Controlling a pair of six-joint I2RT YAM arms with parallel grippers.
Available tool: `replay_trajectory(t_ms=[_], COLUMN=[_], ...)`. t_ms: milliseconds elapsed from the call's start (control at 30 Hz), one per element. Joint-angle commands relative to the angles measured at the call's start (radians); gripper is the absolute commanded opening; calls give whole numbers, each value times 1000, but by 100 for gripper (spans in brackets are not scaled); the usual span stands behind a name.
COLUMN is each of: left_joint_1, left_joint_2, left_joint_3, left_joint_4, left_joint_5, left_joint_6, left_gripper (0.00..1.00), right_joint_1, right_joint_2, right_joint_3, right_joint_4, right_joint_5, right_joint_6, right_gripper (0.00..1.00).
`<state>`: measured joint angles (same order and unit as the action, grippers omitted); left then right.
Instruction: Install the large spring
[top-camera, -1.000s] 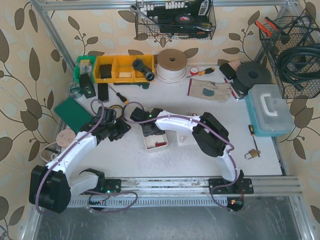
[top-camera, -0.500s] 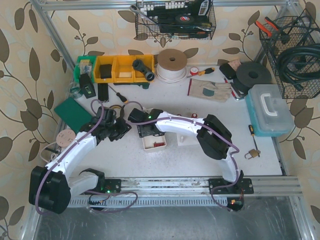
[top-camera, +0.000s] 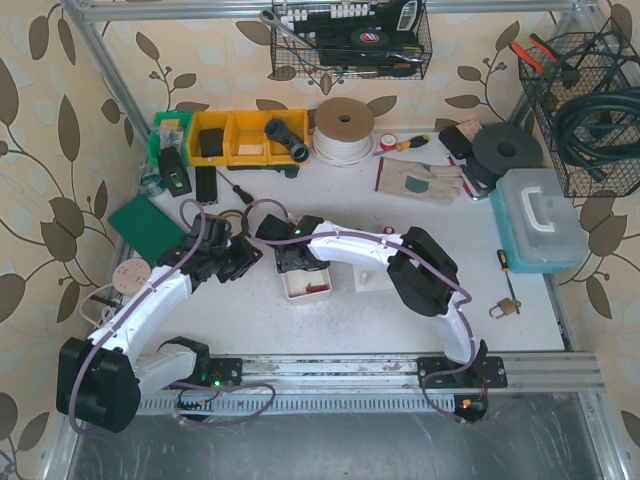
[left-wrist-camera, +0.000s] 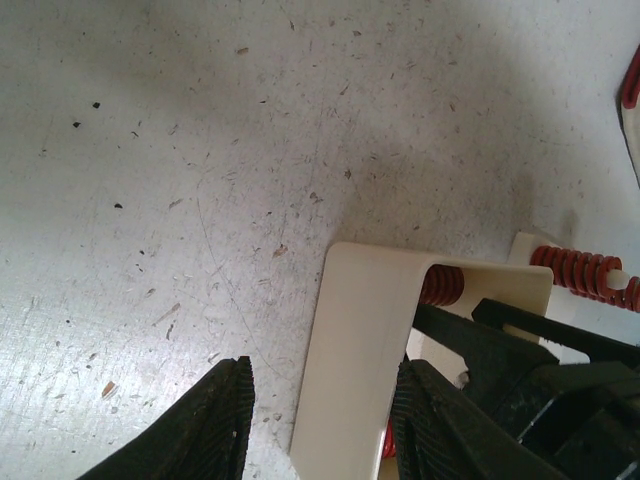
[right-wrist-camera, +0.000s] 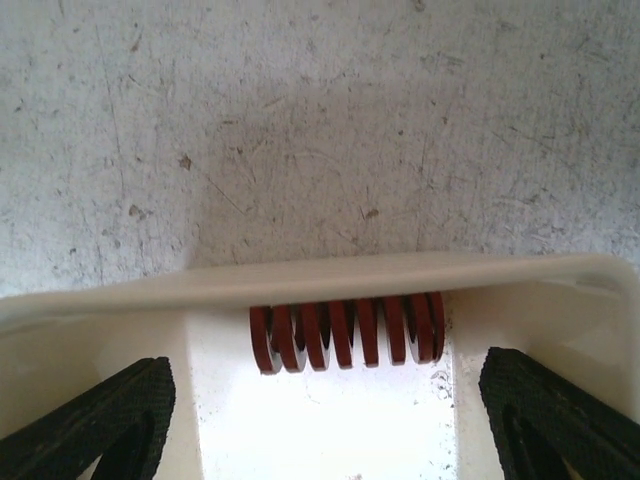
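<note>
Large spring (right-wrist-camera: 345, 333) lies loose in the cream box (right-wrist-camera: 300, 280), tucked under its top wall, so it has yet to be picked up. At the box's left, the left end effector (left-wrist-camera: 322, 400) hangs above the table, clear of the box. The right end effector (right-wrist-camera: 322, 375) stands wide, holding nothing, and should next close on the spring. Just right of the box, a white tray (top-camera: 296, 292) holds spare red springs (top-camera: 318, 288).

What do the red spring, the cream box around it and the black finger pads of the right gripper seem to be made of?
The red spring is probably steel wire with glossy red paint, since its coils shine. The cream box looks like moulded plastic: smooth, matte, with rounded corners. The finger pads seem to be rubber, black with a fine ribbed texture.
</note>
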<state>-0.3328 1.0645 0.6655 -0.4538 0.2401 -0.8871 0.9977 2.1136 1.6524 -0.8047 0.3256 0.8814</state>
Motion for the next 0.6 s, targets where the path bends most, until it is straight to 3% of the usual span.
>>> replay_trajectory(t_ms=[0,267,567], left_joint_1=[11,11,11], left_joint_2=[-10,-8,-41], left_joint_3=[-10,-9,-16], left_joint_4=[7,8,7], left_joint_5=[17,15,4], left_joint_6=[10,15,10], left_gripper=[45,44,42], right_joint_1=[-17,-26,-35], right_joint_2=[114,170,186], right_joint_3=[16,45,30], right_joint_4=[15,27,24], right_joint_5=[-12,-42,-36], right_joint_6=[14,-16,-34], right_gripper=[84,80,62])
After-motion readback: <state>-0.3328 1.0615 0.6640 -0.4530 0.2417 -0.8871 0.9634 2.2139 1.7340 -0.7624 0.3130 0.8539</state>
